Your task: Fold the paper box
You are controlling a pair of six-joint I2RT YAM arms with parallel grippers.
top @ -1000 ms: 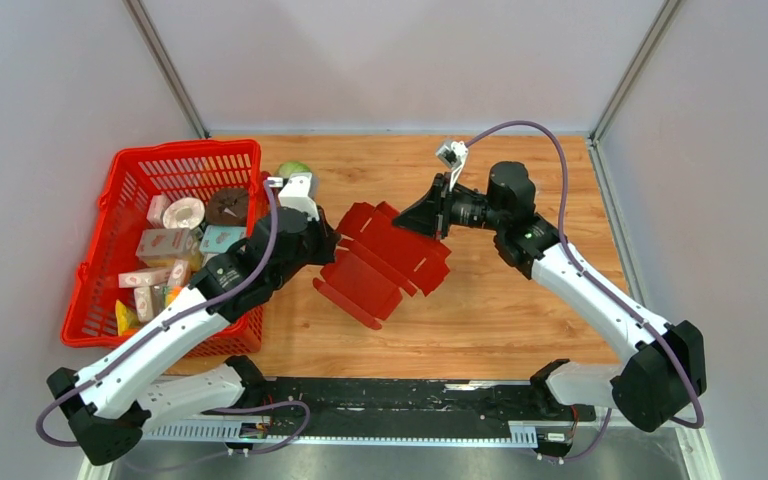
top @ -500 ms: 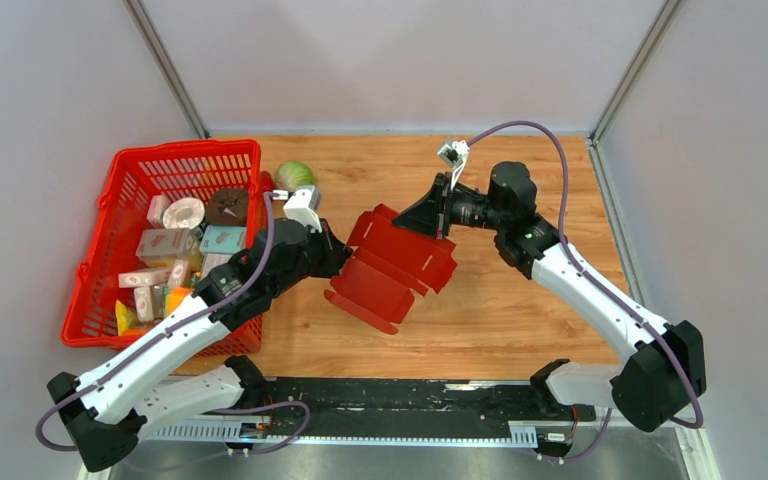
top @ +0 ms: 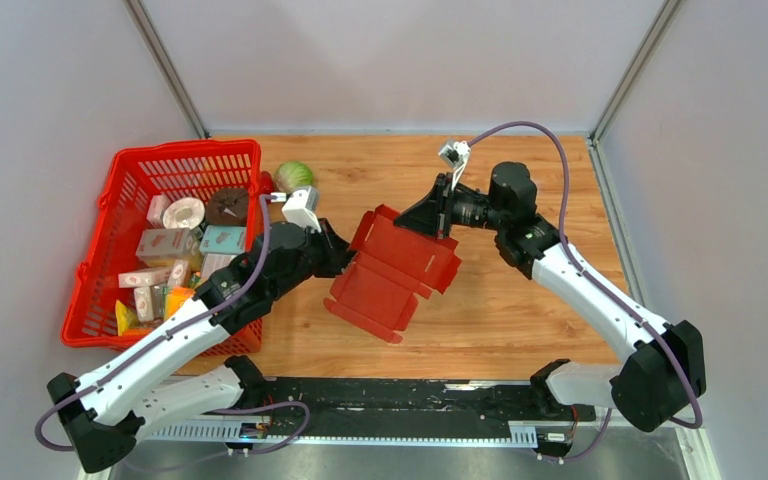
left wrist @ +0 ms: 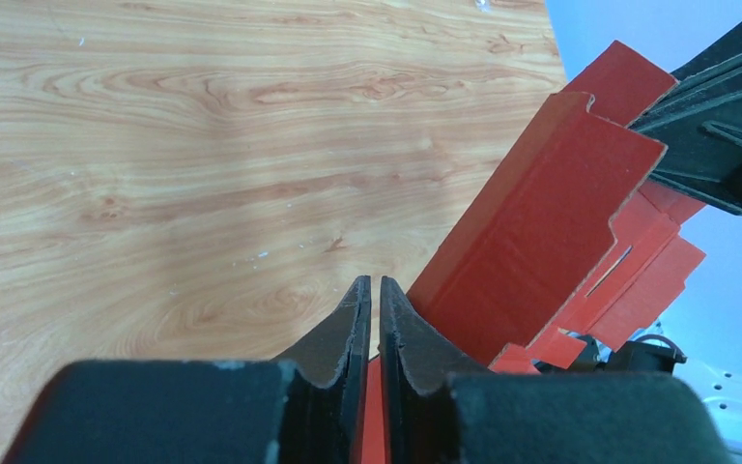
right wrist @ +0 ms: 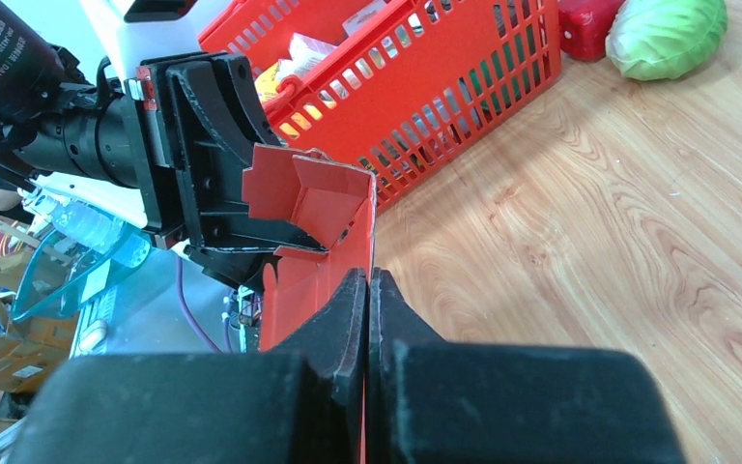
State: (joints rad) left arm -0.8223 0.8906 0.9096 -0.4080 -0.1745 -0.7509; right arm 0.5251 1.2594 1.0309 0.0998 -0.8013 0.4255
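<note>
The wooden desk [top: 520, 300] is closed in by grey walls at 9, 12 and 3 o'clock and edged by a black rail at 6 o'clock. Bare wood is left along 12 o'clock and from 3 to 5 o'clock. The strip at 9 o'clock is taken up by one red mesh basket [top: 185, 155], which is crowded with small cartons too packed for a sure count.

Two arms are seen. The left arm [top: 180, 330] is stretched from 7 o'clock towards the centre, and the right arm [top: 590, 290] from 5 o'clock.

One paper box [top: 395, 265] is held clear of the desk at the centre, between the two wrists. It is partly folded, with notched flaps raised. Its long axis is laid roughly from 1 to 7 o'clock.

The right jaws are pressed together on its 1 o'clock edge. The left jaws are set at its 9 o'clock side with red card in a narrow slit between them; whether it is pinched cannot be told.

One green cabbage [top: 294, 176] is lying at 11 o'clock, just beside the basket.
</note>
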